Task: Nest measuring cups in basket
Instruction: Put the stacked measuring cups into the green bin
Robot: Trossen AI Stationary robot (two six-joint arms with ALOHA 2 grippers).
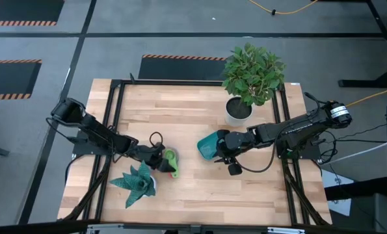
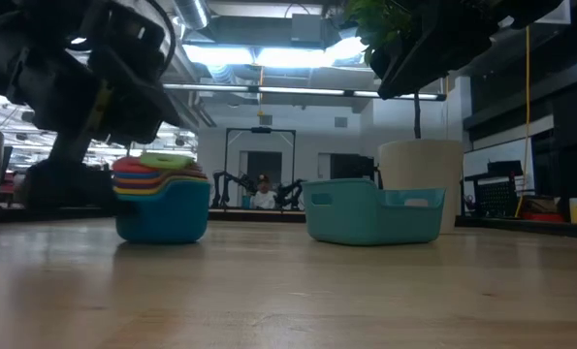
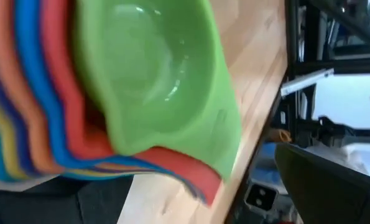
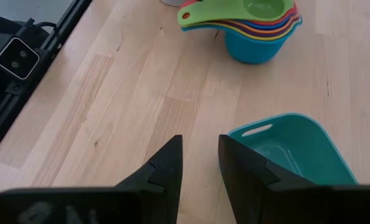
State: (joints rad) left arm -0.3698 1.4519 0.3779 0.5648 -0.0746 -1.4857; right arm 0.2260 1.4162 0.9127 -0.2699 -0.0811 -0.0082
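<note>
High view, left to right, all places given from the basket (image 1: 208,147). Left gripper (image 1: 159,160) well to the left, jaws spread wide, poised over the measuring cups (image 1: 171,161) with nothing gripped. Cups already nested in one stack on the table (image 1: 200,188), apart from the basket on its left side: green cup (image 4: 259,9) uppermost, large light blue cup (image 2: 162,210) lowest, handles fanned to one side. Spiky green ornament (image 1: 136,182) beyond the stack, nearer the front edge. Basket standing empty and upright on the wood, teal, slot handle in its wall. Right gripper (image 1: 231,156) just beside the basket's right rim, fingers (image 4: 166,165) drawn to a narrow gap, holding nothing. White pot (image 1: 238,110) with leafy plant (image 1: 253,71) behind the basket.
</note>
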